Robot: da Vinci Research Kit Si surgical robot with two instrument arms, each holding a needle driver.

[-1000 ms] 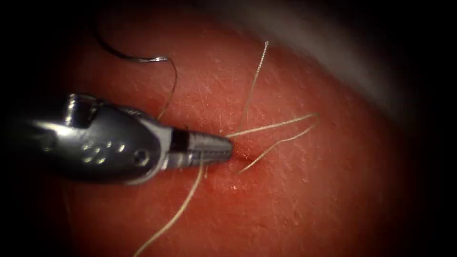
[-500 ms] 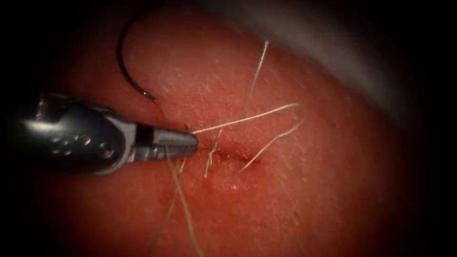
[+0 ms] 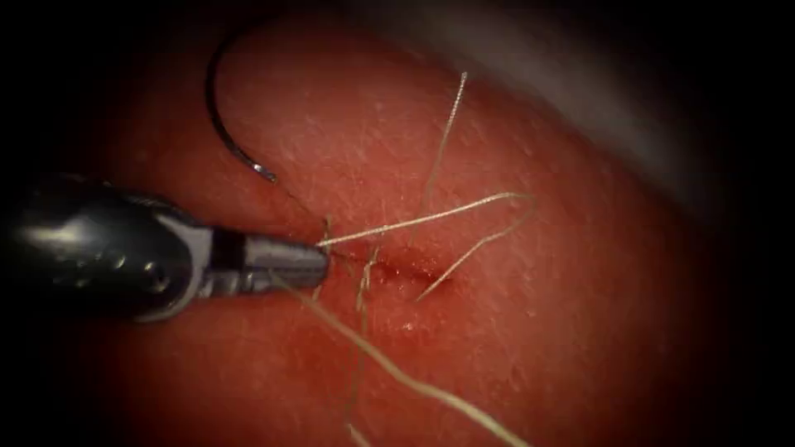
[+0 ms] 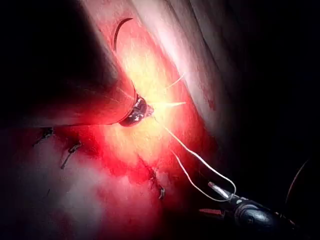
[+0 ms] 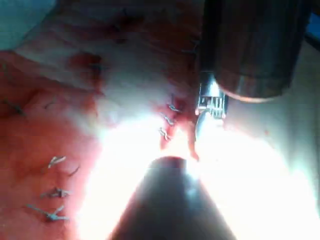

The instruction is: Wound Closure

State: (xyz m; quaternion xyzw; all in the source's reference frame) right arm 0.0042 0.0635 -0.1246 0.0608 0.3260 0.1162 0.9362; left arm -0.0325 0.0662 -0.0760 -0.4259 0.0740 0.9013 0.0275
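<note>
the left end effector (image 3: 319, 257) comes in from the left of the endoscope view, its jaws closed on the thread (image 3: 422, 219) right at the left end of the cut (image 3: 406, 269). from that grip one strand runs right across the cut and loops back to it, and another trails toward the near right edge of the view. compared with a second ago the tool has drawn back to the left, uncovering the cut, and the long strand now lies out toward the near right instead of the near left, which suggests thread being pulled along at a stitch. the needle (image 3: 224, 124) lies free on the tissue (image 3: 538, 331), far and left of the cut, out of the tissue and held by neither tool. in the left wrist view the right end effector (image 4: 215, 188) sits well apart from the cut with the two strands leading to it, its jaws open and the thread looped around one of them. finished stitches (image 5: 167, 120) show along the wound in the right wrist view. judging from this, the step is tensioning thread; any next move calls for steady, even pull so the thread does not tear the tissue edge.
</note>
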